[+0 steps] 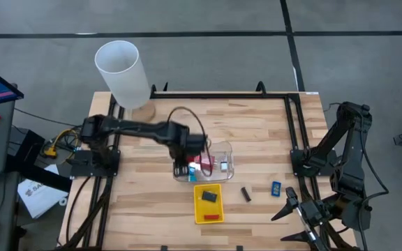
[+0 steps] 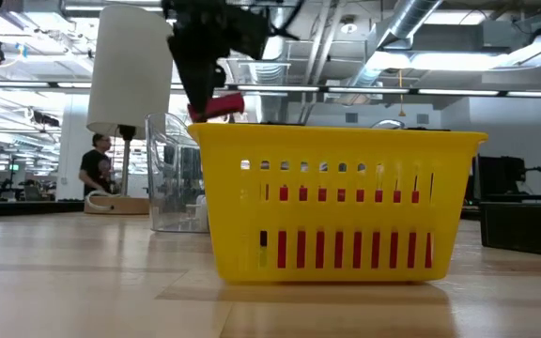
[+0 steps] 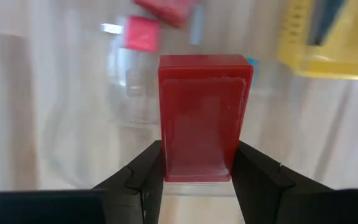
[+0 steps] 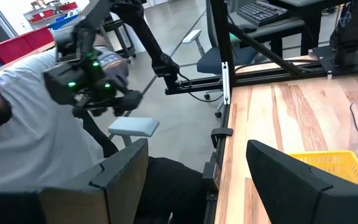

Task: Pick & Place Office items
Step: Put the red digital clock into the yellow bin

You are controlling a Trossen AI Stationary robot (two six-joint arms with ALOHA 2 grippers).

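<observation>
My left gripper point(image 1: 182, 166) point(image 3: 199, 154) hangs over the clear plastic tray point(image 1: 223, 150), shut on a red block point(image 3: 205, 106); in the low view the block point(image 2: 220, 105) shows above the tray rims. More red and blue-and-white bits point(image 1: 204, 163) lie on the clear tray's floor. The yellow tray point(image 1: 198, 209) holds a black bit point(image 1: 209, 197) and a red piece point(image 1: 212, 217). A black bit point(image 1: 246, 194) and a blue bit point(image 1: 276, 187) lie flat on the table. My right gripper point(image 1: 292, 209) point(image 4: 197, 168) waits open at the table's near right corner. My left gripper pinches the red block's end point(image 3: 197, 171) between its two fingers point(image 3: 143, 174), one on each long side. The fingers come from above, pointing down. The block is lifted clear over the clear tray, and the rest of it sticks out past the fingertips.
A tall white cylinder point(image 1: 122, 73) stands on a wooden base at the table's far left. The yellow tray point(image 2: 336, 202) sits just nearer than the clear tray point(image 2: 172, 174). A person in a grey shirt point(image 4: 36, 124) is beside the table. Bare wood point(image 1: 138, 209) lies near left.
</observation>
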